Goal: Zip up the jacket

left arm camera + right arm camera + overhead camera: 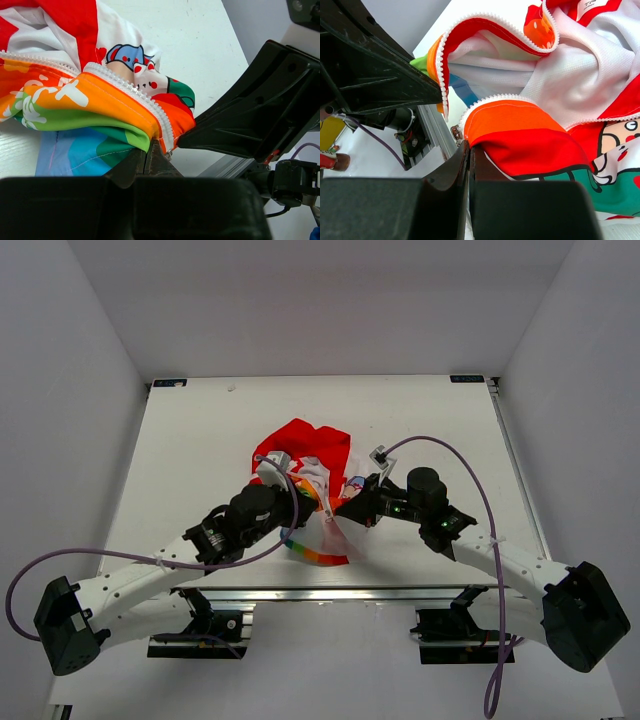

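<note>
From above, the tips of the left pincer [303,508] and the right pincer [341,510] are too small to be made out, and the middle of the jacket [305,445] is covered by both wrists. In the left wrist view the jacket is cut off above and left of the pincer. In the right wrist view it is cut off above and right of the pincer; a small metal piece [455,134] just left of the fingertips cannot be identified.

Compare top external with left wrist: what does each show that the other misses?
Top external only: the left arm and right arm whole, and the jacket's full outline on the table. Left wrist only: white zipper teeth, and the left fingers shut on the rainbow-striped half's bottom corner. Both: that rainbow-striped half and the right arm's black end beside it.
</note>
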